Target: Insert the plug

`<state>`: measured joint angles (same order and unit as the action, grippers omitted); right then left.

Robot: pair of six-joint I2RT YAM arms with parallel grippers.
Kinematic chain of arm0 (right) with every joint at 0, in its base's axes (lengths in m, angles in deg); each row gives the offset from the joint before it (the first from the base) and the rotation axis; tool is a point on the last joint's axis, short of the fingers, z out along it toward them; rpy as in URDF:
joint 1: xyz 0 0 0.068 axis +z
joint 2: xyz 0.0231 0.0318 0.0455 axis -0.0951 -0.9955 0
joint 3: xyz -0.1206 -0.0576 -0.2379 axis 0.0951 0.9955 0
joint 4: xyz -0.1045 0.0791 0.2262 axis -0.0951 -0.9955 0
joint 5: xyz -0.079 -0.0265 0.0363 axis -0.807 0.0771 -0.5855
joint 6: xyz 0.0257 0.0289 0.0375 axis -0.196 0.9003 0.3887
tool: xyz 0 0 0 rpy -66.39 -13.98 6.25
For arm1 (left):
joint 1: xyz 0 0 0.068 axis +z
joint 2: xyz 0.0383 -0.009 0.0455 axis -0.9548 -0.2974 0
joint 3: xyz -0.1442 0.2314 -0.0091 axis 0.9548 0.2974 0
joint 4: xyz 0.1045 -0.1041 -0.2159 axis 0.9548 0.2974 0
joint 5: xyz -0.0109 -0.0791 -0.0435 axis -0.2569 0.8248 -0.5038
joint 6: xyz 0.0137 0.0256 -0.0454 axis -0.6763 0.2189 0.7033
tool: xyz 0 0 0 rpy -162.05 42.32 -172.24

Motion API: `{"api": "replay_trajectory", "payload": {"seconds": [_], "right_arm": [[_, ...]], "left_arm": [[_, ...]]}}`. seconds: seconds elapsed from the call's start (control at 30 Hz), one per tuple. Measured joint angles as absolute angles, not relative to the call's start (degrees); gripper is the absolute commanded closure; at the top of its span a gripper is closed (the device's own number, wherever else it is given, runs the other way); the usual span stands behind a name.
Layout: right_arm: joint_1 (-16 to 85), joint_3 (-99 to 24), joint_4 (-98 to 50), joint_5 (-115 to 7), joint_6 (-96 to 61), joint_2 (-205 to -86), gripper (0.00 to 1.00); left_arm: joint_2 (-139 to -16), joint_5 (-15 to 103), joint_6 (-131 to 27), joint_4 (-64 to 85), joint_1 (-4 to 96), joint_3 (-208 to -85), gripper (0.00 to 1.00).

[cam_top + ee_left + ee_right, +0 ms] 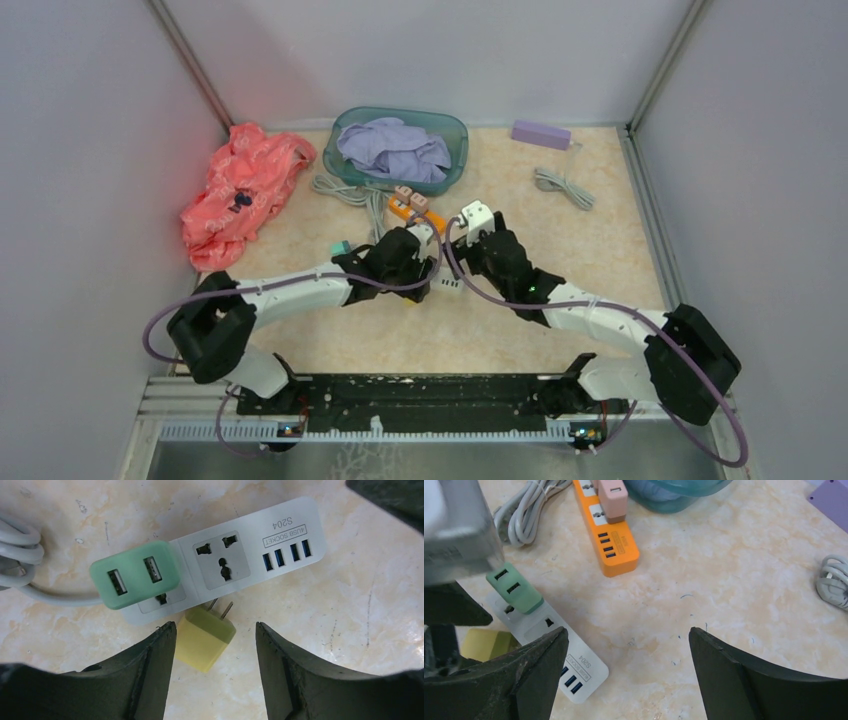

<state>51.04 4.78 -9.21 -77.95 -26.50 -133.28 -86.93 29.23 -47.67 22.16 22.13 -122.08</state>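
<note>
A yellow plug [205, 637] lies on the table, its two prongs pointing at the side of a white power strip [280, 535]. One universal socket [223, 559] on the strip is free; a green USB adapter [135, 575] sits in the socket beside it. My left gripper [216, 627] is open, its fingers either side of the yellow plug and not gripping it. My right gripper [629, 635] is open and empty above bare table, its left finger over the strip's USB end [574, 672]. The yellow plug [486, 642] and green adapter [514, 587] also show in the right wrist view.
An orange power strip [611, 535] with pink plugs lies behind. A teal basket [455, 130] holds lavender cloth. A red cloth [240, 190] lies at the left, a grey cable [345, 190] beside the basket. A purple box [541, 134] and coiled cable [565, 187] are back right.
</note>
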Motion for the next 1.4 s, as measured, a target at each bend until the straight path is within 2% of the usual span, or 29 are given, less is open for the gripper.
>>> {"api": "replay_trajectory", "payload": {"seconds": [0.6, 1.0, 1.1, 1.23, 1.4], "right_arm": [[51.0, 6.8, -6.4, -81.0, -25.7, -132.8, 0.09], [51.0, 7.5, -6.2, -83.1, -25.5, -133.0, 0.08], [51.0, 7.9, -5.8, -84.2, -25.1, -132.8, 0.08], [51.0, 8.7, -5.7, -85.1, -24.2, -131.6, 0.01], [51.0, 9.1, -4.9, -86.4, -22.1, -130.7, 0.01]], "left_arm": [[-97.1, 24.0, -49.4, 29.7, 17.4, -128.4, 0.41], [-99.2, 22.1, -46.7, 31.8, 16.8, -130.8, 0.60], [-99.2, 22.0, -45.1, 32.1, 16.7, -130.8, 0.63], [-98.7, 22.3, -42.0, 33.1, 16.7, -130.8, 0.67], [-94.8, 23.2, -36.5, 34.3, 16.7, -130.0, 0.70]]}}
